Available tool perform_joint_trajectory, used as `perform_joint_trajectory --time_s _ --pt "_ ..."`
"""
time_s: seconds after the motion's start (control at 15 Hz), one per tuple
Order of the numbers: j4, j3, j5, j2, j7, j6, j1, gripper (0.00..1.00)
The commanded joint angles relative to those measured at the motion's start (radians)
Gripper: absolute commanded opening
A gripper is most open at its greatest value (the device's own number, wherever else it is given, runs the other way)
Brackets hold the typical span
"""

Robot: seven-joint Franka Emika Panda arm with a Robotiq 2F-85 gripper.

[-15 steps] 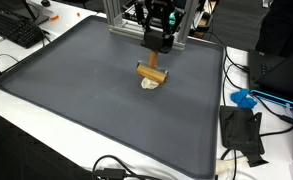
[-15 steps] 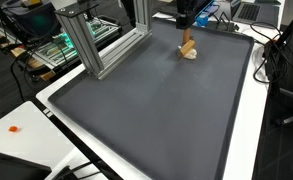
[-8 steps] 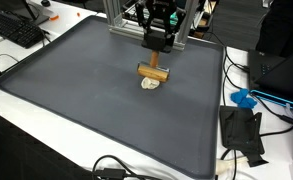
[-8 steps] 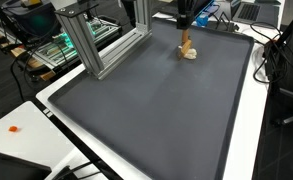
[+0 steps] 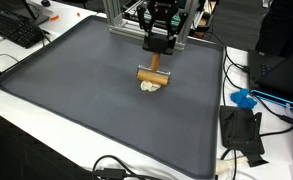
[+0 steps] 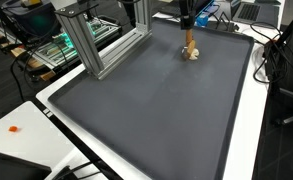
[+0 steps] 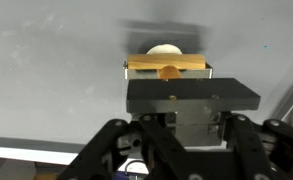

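The white worktop (image 5: 11, 100) has a big grey mat (image 5: 76, 95) on it. A silver metal frame (image 6: 86, 45) stands at one edge of the mat. The black claw (image 5: 159, 47) hangs over the far part of the mat. It is clenched on the stick of a little wooden tool (image 5: 153, 73). The tool's round roller sits just below the claw. A small pale lump (image 5: 149, 86) is right under the roller, down at the mat.

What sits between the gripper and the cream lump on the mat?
A wooden T-piece: in an exterior view its stem runs from the gripper down to a roller over the lump.
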Motion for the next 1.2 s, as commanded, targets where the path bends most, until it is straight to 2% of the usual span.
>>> perform_joint_trajectory --time_s 0.0,0.8,1.13 --pt "-0.048 0.009 0.027 0.046 -0.031 0.120 0.008 0.29" --pt "-0.071 0.003 0.000 0.092 0.018 0.282 0.011 0.29" --pt "-0.071 0.001 -0.006 0.100 0.018 0.272 0.013 0.29"
